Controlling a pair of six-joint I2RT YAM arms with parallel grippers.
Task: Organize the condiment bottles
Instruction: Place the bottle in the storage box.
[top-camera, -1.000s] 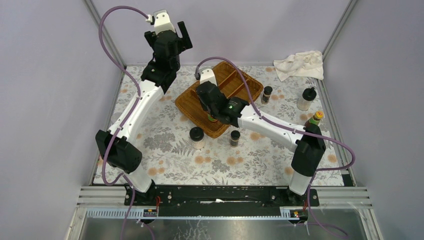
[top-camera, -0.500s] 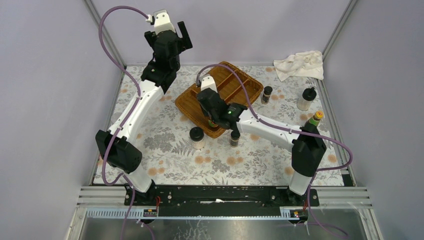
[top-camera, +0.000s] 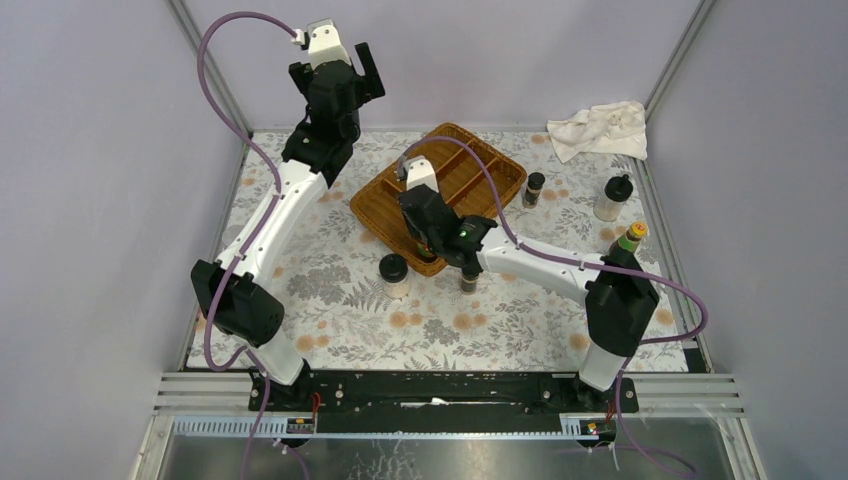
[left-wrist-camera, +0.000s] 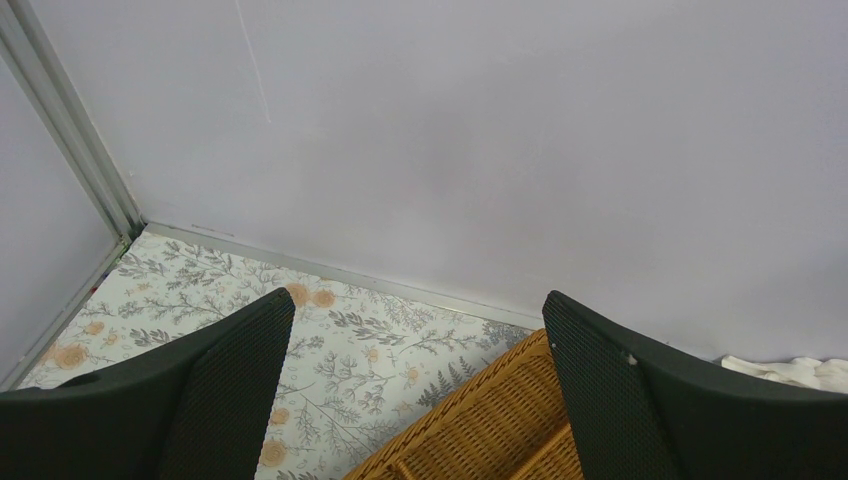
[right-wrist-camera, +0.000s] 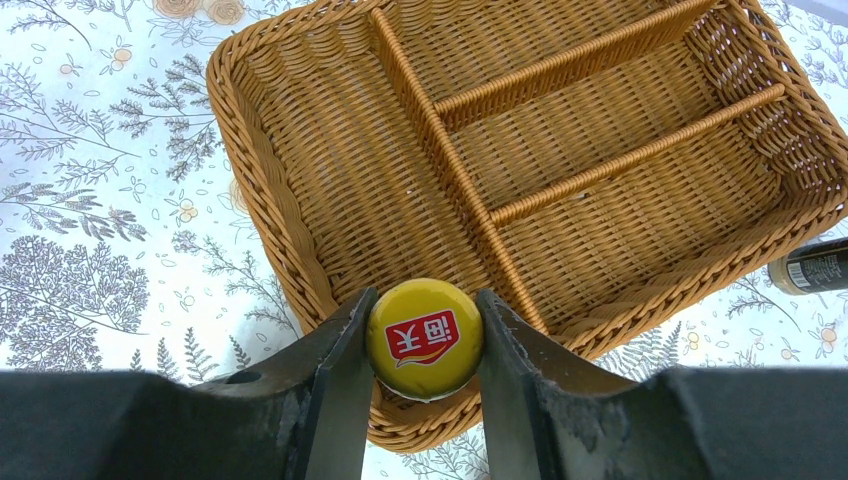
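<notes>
sauce bottle (right-wrist-camera: 425, 338) with the yellow cap is sitting pinched in my right gripper (right-wrist-camera: 424, 322), one finger pressing on each side of the cap. from the right wrist camera it is hanging over the near end of the long compartment of the wicker tray (right-wrist-camera: 262, 190), just inside the rim. i cannot tell whether its base is touching the weave.

my left gripper (left-wrist-camera: 417, 330) is hovering high near the back wall, released, its fingers spread wide, and its camera is looking down past them at a corner of the tray.

the other bottles are standing loose on the floral table (top-camera: 330, 310). a black-lidded jar (top-camera: 393, 274) is standing just beside the tray's near edge. the near spice jar (top-camera: 469, 278) is standing close to it, partly under my right arm. the far spice jar (top-camera: 534, 188) is standing just off the tray's right side. a white shaker (top-camera: 613, 198) is sitting near the table's right edge, and the second sauce bottle (top-camera: 630, 240) is standing nearer to me, right by my right arm's elbow. a white cloth (top-camera: 600, 128) is lying crumpled in the far right corner.
</notes>
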